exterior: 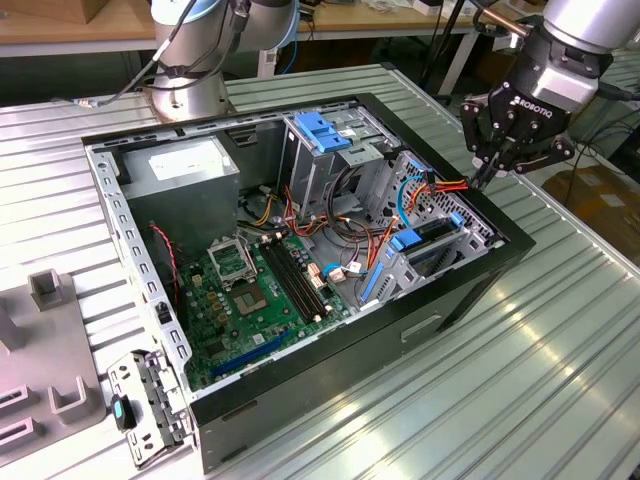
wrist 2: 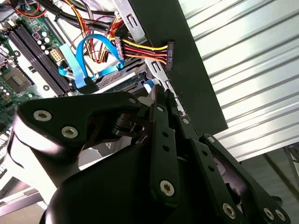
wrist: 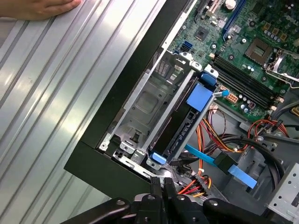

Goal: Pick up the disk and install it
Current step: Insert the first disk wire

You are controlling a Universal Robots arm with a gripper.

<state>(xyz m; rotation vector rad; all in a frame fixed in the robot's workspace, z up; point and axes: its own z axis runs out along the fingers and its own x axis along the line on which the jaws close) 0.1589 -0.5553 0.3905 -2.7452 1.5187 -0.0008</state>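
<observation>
Fingers: closed together, tips meeting, nothing held between them; you see them poised above the case's corner, close to the loose power connector. Disk: below and just inward of the fingertips, seated on edge in the drive bay, its blue carrier tab at the motherboard end. Hand: resting on the table, well apart from your fingers.

A hand is cut off by the first wrist view's edge.
</observation>
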